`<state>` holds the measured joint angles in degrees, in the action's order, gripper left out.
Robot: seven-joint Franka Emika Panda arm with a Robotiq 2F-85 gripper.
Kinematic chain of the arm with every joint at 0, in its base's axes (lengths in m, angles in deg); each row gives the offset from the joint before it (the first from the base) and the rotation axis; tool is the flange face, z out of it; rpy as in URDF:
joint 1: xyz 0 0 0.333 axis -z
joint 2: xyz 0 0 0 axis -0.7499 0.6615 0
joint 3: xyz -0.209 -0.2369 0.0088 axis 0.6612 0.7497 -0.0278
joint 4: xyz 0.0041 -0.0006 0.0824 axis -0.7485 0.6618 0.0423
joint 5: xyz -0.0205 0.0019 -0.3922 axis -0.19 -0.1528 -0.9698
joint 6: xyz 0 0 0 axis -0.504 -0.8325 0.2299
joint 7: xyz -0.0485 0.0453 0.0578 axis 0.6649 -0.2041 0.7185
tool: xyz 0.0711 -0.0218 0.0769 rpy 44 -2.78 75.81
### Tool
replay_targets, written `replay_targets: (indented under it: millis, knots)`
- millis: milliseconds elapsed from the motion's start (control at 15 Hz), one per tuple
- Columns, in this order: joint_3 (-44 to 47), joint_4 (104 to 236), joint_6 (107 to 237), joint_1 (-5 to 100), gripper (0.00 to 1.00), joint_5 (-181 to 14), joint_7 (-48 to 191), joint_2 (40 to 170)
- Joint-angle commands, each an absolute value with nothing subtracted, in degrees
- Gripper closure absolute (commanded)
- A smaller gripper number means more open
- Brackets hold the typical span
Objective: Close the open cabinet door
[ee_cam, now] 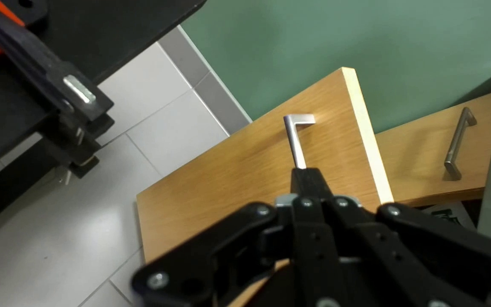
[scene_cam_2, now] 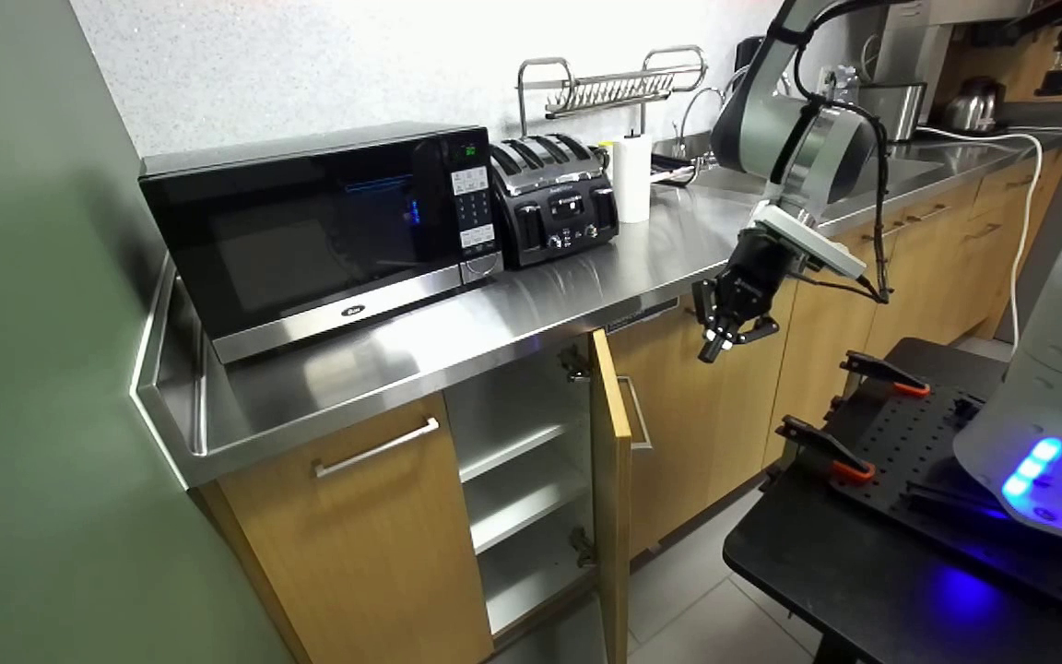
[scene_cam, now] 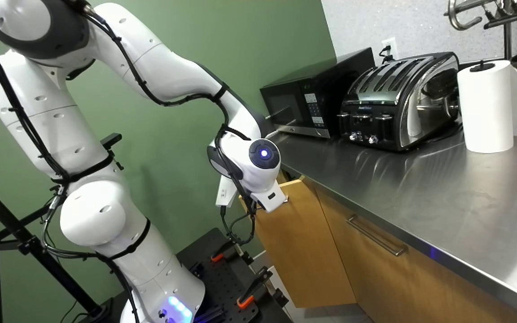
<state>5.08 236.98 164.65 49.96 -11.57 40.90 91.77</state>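
The cabinet door (scene_cam_2: 611, 498) is a light-brown wood panel standing open, swung well out from the cabinet. White shelves (scene_cam_2: 517, 452) show inside. Its metal handle (scene_cam_2: 634, 415) is on the face toward my arm. The door also shows in an exterior view (scene_cam: 305, 242) and fills the middle of the wrist view (ee_cam: 228, 170), with the handle (ee_cam: 295, 140) above my fingertips. My gripper (scene_cam_2: 715, 347) is shut and empty, above and beside the handle-side face, apart from the door in that exterior view. In the wrist view its fingertips (ee_cam: 309, 183) cover the handle's lower end.
The steel counter edge (scene_cam_2: 531, 348) runs above the door. A microwave (scene_cam_2: 328, 235), a toaster (scene_cam_2: 554, 198) and a paper towel roll (scene_cam_2: 632, 180) stand on the counter. The black robot table with clamps (scene_cam_2: 789, 535) stands across from the door. A green wall (scene_cam: 173, 188) is behind.
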Motion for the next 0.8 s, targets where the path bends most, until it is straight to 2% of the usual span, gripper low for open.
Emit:
replay_targets:
  millis: [0,400,733]
  knots:
    - [3.3,235.6,164.4,51.0,1.0,-4.7,38.2,96.2]
    - [0.2,232.2,161.0,50.2,1.0,14.2,28.7,107.7]
    - [-0.4,227.3,146.6,50.1,1.0,21.9,23.5,118.5]
